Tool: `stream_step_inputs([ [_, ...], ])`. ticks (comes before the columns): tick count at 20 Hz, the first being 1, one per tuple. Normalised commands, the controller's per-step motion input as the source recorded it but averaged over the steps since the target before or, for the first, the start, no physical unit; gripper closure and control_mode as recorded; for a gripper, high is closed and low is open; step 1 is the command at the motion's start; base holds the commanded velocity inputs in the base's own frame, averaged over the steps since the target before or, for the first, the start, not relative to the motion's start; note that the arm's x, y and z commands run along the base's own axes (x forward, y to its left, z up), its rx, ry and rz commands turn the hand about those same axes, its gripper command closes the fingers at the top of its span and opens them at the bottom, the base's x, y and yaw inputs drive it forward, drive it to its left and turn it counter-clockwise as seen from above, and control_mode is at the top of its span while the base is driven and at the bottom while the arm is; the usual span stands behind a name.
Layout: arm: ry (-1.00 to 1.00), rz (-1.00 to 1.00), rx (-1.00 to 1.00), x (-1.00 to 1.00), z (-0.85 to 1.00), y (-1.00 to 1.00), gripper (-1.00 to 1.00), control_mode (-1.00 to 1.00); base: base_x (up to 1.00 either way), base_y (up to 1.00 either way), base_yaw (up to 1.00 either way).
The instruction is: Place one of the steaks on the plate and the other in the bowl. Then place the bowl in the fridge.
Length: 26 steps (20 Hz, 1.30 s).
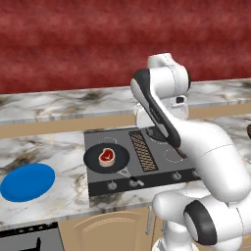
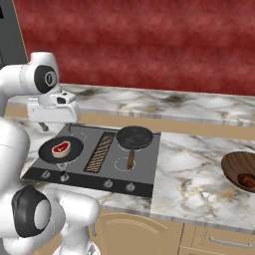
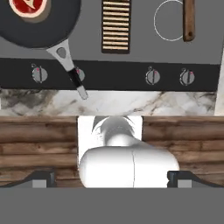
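From the left base view you see the flat round bright blue plate (image 1: 27, 182) lying bare on the marble counter (image 1: 49, 147), well to the left of the dark grey cooktop (image 1: 142, 162). On the cooktop's left burner sits a black round frying pan (image 1: 106, 157), and the pink-red steak with a white fat rim (image 1: 107, 156) lies in its middle.

From the right base view you find the same steak (image 2: 61, 148) in the left pan (image 2: 61, 149), a second black pan (image 2: 134, 137) on the far right burner (empty, wooden handle toward you), and at the right edge the shallow dark brown wooden bowl (image 2: 240, 171) on the counter, with the dark reddish-brown steak (image 2: 246, 180) lying inside it.

In the hand view you look straight down on the cooktop's knob row (image 3: 109, 75); the gripper (image 3: 112, 179) has its two dark fingertips (image 3: 41, 179) spread wide apart, holding nothing, and the pink-red steak (image 3: 29, 5) shows at the top left corner.
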Motion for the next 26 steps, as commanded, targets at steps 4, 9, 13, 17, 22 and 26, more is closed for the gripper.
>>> stream_step_inputs([
  [4, 0.03, 0.13, 0.03, 0.62, -0.17, 0.71, -1.00, -1.00, 0.00, 0.00, 0.00],
  [9, 0.00, 0.10, 0.08, 0.93, -0.47, 0.72, -1.00, -1.00, 0.00, 0.00, 0.00],
  [13, 0.00, 0.04, 0.10, 0.99, -0.75, 0.59, -1.00, -1.00, 0.00, 0.00, 0.00],
  [17, 0.00, 0.00, 0.01, 0.96, -0.31, 0.44, -1.00, -1.00, 0.00, 0.00, 0.00],
  [22, 0.00, -0.02, -0.05, 0.42, -0.02, 0.12, -1.00, -1.00, 0.00, 0.00, 0.00],
  [26, 0.00, -0.09, -0.03, 0.41, -0.31, 0.00, -1.00, -1.00, 0.00, 0.00, 0.00],
])
